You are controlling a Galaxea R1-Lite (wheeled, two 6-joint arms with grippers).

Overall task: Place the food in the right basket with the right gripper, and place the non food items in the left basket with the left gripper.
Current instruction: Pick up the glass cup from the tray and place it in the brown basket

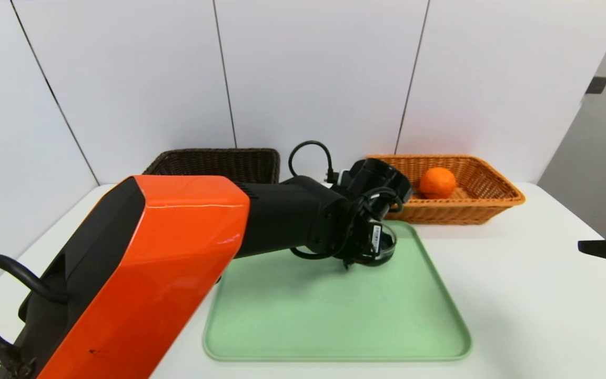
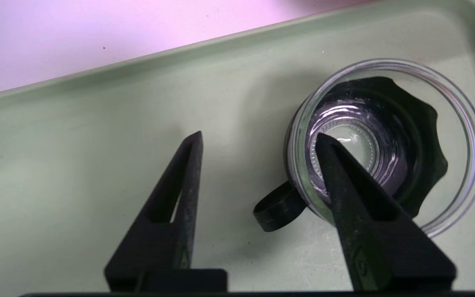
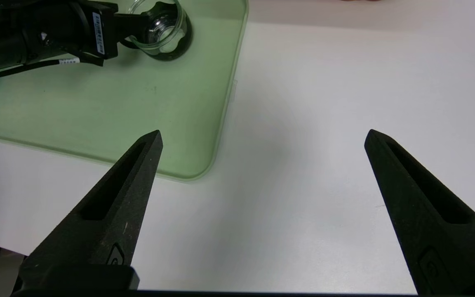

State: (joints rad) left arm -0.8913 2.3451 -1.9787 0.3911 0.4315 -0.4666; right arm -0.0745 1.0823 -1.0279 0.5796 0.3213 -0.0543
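Observation:
A clear glass cup (image 2: 410, 123) with a black sleeve and a black loop handle (image 2: 276, 210) stands upright in the far right corner of the green tray (image 1: 334, 316). My left gripper (image 2: 259, 135) hangs over it, open. One finger reaches inside the cup's rim, the other stays well outside, and the handle lies between them. An orange (image 1: 437, 182) rests in the right, light wicker basket (image 1: 497, 202). The left, dark brown basket (image 1: 213, 164) sits behind my left arm. My right gripper (image 3: 263, 132) hovers open over bare table to the right of the tray, holding nothing.
The white table (image 1: 534, 295) runs to a white panelled wall behind both baskets. My orange and black left arm (image 1: 177, 247) crosses the tray's left side and hides part of the dark basket. Apart from the cup, the tray (image 3: 97, 115) shows bare.

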